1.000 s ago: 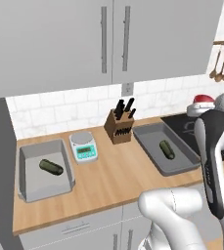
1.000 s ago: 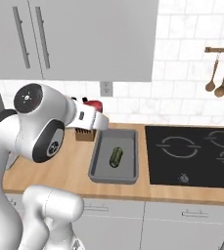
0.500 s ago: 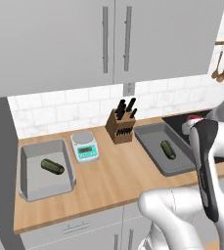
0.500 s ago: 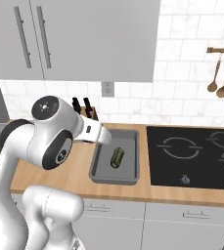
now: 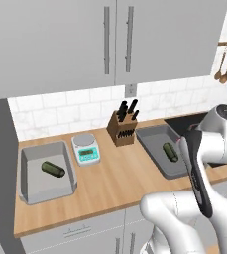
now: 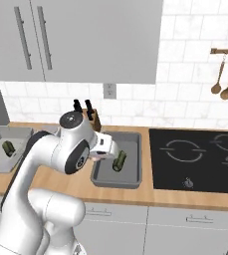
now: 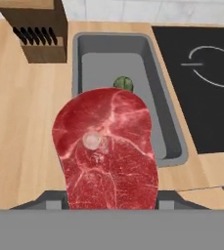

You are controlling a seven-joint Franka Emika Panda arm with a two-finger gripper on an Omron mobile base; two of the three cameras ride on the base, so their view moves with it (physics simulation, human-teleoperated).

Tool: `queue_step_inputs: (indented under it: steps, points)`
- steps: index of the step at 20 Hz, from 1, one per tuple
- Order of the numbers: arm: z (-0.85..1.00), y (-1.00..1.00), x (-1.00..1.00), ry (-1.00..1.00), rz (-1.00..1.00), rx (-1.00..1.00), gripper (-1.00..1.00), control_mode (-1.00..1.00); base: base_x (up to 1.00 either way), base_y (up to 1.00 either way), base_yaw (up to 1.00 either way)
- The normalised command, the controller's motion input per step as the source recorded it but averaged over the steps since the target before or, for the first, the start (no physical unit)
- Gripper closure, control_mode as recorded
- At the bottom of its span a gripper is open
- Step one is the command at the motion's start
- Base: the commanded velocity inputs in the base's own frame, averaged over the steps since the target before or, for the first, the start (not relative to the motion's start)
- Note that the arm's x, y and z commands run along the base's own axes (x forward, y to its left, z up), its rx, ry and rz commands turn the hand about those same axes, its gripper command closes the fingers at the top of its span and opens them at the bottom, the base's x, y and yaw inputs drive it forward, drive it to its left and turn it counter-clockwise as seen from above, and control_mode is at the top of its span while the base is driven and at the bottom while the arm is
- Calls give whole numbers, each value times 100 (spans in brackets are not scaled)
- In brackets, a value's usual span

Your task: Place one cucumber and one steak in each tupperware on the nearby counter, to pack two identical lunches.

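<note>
Clearly the hand [image 7: 111, 205] was closed on a flat, marbled red slab of raw steak [image 7: 107, 151], which hung ahead of the fingers that showed on either side of it. Beneath and just beyond the hand lay the nearer grey rectangular plastic tupperware [image 7: 167, 141], with a dark green cucumber [image 7: 123, 83] resting on its floor — its end peeped out past the far edge of the meat. Away to the hand's left on the light wooden butcher-block worktop [image 5: 120, 173] sat the second grey tupperware [image 5: 28, 191], holding another green cucumber [image 5: 53, 169] and no meat. Between them stood a small white kitchen scale [image 5: 86, 149] and a wooden knife block [image 5: 122, 128]; a black hob [image 6: 195, 157] lay to the hand's right.

The steak looked soft, limp and probably slick — likely to sag and slide if pinched at a thin edge. A hold across the thicker middle seemed safest, and it should be lowered close to the box floor before release, beside the cucumber.
</note>
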Motion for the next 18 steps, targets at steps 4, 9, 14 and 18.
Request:
queue_step_inputs:
  steps: [4,9,14,18]
  points:
    - [-43,-21,41,0,14,0,100,-100,0,0,0]
    - [-40,-29,55,3,4,-1,100,-100,0,0,0]
    - [-30,-10,62,10,5,0,100,-100,0,0,0]
    - [-29,-4,48,8,4,0,100,-100,0,0,0]
